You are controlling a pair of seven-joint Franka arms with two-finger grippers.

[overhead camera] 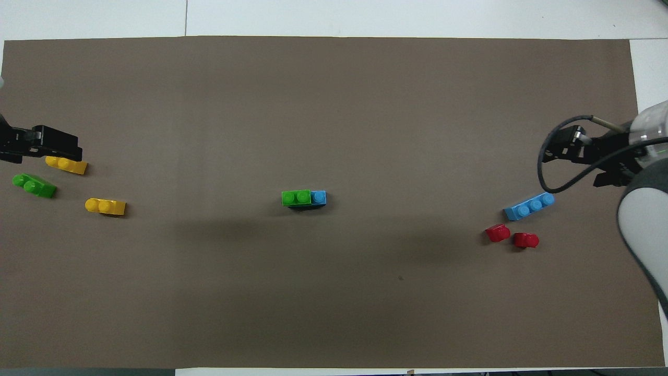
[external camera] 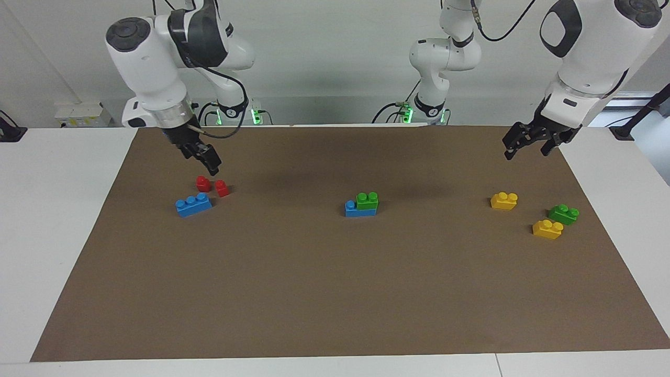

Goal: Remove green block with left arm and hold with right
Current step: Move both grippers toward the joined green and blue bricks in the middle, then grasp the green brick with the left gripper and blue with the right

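Green block [external camera: 367, 201] sits mid-table, stacked on a blue brick [external camera: 356, 210], covering two of its three studs; one blue stud stays bare at the end toward the right arm. Long axis runs along the table's length, arm end to arm end, in line with the blue brick under it; studs up, lying flat.

Left gripper [external camera: 529, 146] hangs in the air over the brown mat [external camera: 335, 293] at the left arm's end of the table, above the area of the yellow bricks; fingers [external camera: 510, 152] spread apart, holding nothing. In the overhead view it overlaps one yellow brick [overhead camera: 66, 164], but the facing view shows it well above the table.

Right gripper [external camera: 205, 157] hovers over the two small red pieces [external camera: 212, 186] at the right arm's end, tilted; fingers spread wide, nothing seen in it.

Other stuff: second green brick [external camera: 564, 213] beside the two yellow bricks near the left arm's end, one yellow brick [external camera: 504, 200] nearer the robots. Loose blue three-stud brick [external camera: 193, 204] just beside the red pieces, angled slightly.
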